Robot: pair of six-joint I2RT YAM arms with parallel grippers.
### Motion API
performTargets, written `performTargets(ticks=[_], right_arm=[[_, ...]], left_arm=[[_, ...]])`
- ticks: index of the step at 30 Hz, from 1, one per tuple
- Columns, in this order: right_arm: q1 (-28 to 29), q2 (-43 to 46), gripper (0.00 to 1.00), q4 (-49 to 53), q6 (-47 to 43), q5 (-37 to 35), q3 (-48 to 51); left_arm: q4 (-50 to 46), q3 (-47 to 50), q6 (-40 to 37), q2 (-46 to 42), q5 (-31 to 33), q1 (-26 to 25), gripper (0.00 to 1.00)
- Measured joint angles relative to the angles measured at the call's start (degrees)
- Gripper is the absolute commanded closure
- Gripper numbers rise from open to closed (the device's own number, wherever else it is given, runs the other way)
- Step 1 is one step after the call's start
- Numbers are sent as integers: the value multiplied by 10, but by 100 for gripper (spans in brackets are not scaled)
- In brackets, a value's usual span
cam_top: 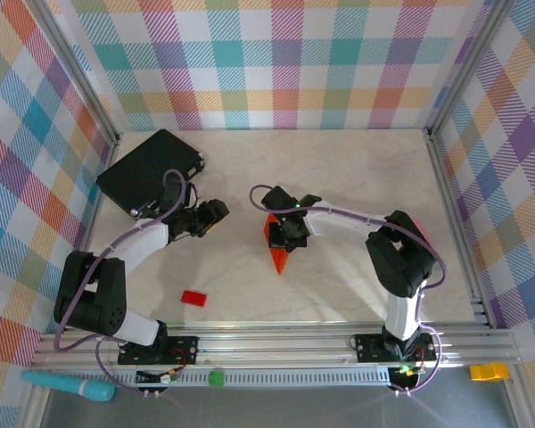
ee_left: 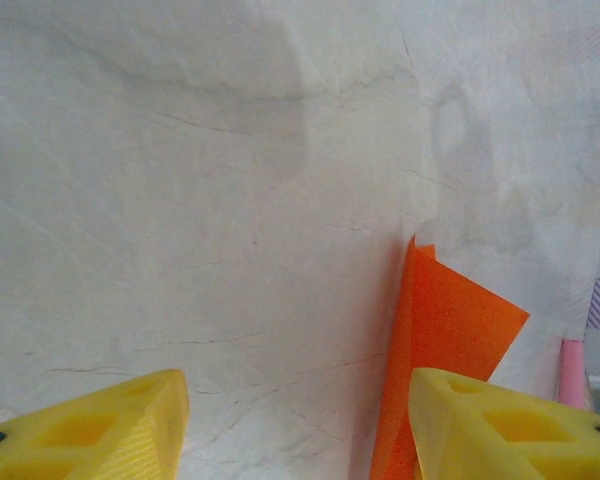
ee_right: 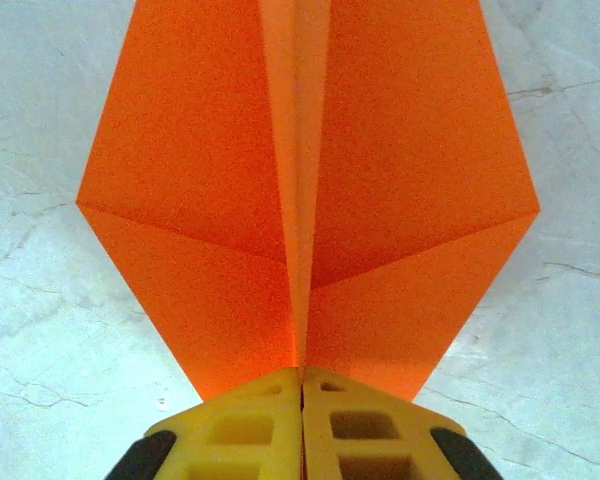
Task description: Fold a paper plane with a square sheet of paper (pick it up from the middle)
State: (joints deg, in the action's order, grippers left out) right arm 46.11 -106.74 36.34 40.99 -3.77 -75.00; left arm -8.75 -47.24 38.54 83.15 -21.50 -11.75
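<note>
Paper plane [cam_top: 279, 245]: lying mid-table, bright orange, pointed end aiming twd the near edge. In the R wrist view [ee_right: 310, 200] two flat wings are spreading either side of a raised centre crease.
R gripper [cam_top: 290, 234]: yellow fingers pressing together [ee_right: 302, 385], pinching the plane's centre crease between them, arm reaching in from the right.
L gripper [cam_top: 216, 212]: jaws standing apart [ee_left: 295, 400], gripping nothing, bare table showing between the fingers. It is sitting left of the plane, and the paper's edge [ee_left: 440, 330] is rising just past its right finger; touching or not, can't tell.
Black case [cam_top: 152, 169]: lying flat at the far-left corner, well apart from the plane.
Red block [cam_top: 193, 298]: sitting near the front edge, between the L arm's base & the plane.
Table [cam_top: 357, 169]: pale marbled top, carrying all of the above.
</note>
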Motion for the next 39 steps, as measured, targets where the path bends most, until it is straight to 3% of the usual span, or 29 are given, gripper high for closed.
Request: performTargets(ticks=[10, 23, 31, 39], right_arm=[[0, -32, 77, 23, 5, 15, -12], [0, -54, 75, 24, 14, 34, -21], [0, -62, 80, 31, 20, 33, -33], [1, -62, 93, 39, 31, 24, -35]], left_arm=[[-79, -2, -65, -10, 43, 26, 35], [-94, -3, -82, -10, 47, 27, 31], [-107, -3, -82, -24, 66, 27, 24], [-108, -3, -80, -40, 79, 27, 11]])
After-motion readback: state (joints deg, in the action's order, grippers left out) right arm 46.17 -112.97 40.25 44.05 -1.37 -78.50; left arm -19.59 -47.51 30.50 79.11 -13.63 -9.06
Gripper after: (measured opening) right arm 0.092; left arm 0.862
